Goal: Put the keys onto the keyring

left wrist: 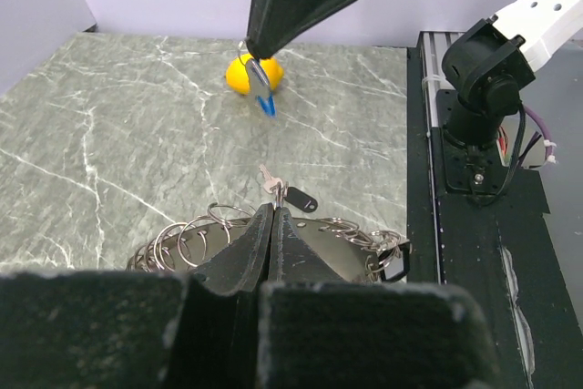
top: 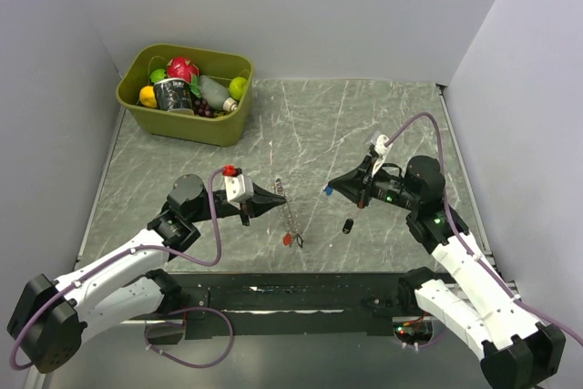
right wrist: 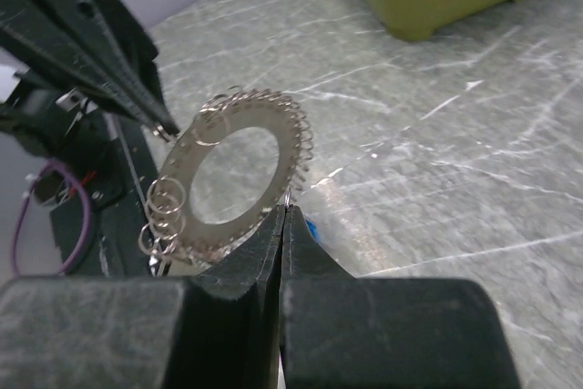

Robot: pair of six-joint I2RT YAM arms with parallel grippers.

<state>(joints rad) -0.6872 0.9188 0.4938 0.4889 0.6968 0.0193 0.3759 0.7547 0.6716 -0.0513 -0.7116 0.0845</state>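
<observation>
The keyring (top: 288, 209) is a flat metal disc edged with several small wire rings, seen edge-on from above and face-on in the right wrist view (right wrist: 290, 148). My left gripper (top: 278, 194) is shut on its rim, and the disc (left wrist: 342, 243) spreads under the closed jaws. A red key (top: 287, 240) sits at the disc's near end. My right gripper (top: 331, 189) faces it from the right, shut on a blue key (top: 327, 190), which hangs below its tips (left wrist: 266, 103) and shows beside the shut jaws (right wrist: 311, 228). A black key (top: 348, 225) lies loose on the table.
A green bin (top: 187, 96) holding fruit and a can stands at the back left of the marble table (top: 364, 125). Grey walls close in three sides. In the left wrist view the right arm's base (left wrist: 483, 88) stands on the dark rail at the table's near edge.
</observation>
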